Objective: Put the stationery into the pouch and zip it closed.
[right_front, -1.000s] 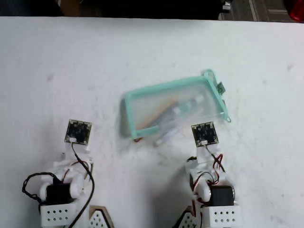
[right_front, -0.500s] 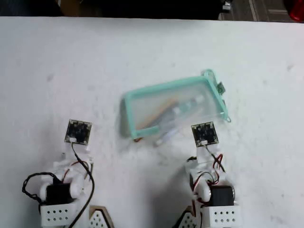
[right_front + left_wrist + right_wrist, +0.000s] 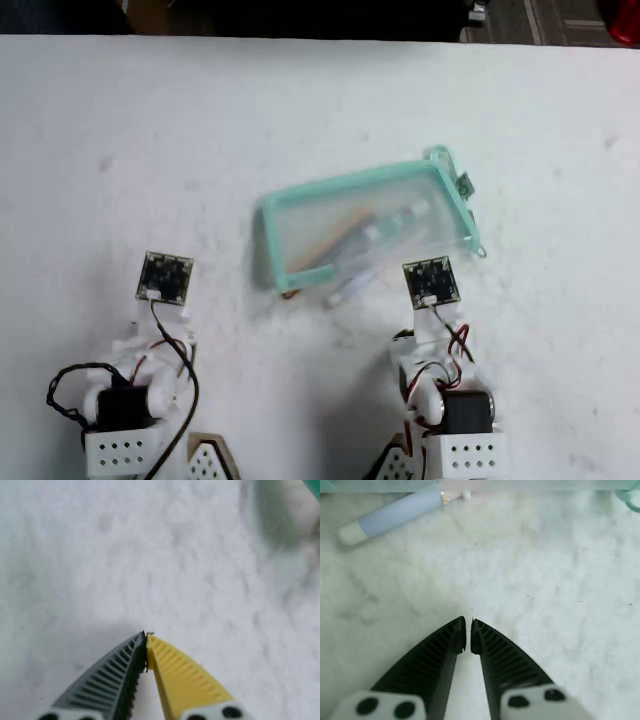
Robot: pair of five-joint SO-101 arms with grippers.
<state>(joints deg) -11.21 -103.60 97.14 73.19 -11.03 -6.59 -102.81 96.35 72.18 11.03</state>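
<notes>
**Mint, White and One Yellow Finger**

The table (image 3: 150, 120) was white with a faint grey mottling. The pouch (image 3: 271, 240) had a mint-green border around a frosted, see-through body, and an orange streak (image 3: 340, 232) showed through it among pale shapes. A pen (image 3: 395, 514) beside its edge was light lavender-blue with a white end. The left gripper (image 3: 146, 637) paired a grey ribbed finger (image 3: 107, 680) with a yellow ribbed one (image 3: 182, 680). The right gripper (image 3: 468, 625) was black on both fingers, ribbed alike, above white mounts with dark holes. Both arms (image 3: 125, 400) were white with black motors, carrying red and black wires and black square camera boards (image 3: 165, 277).
</notes>
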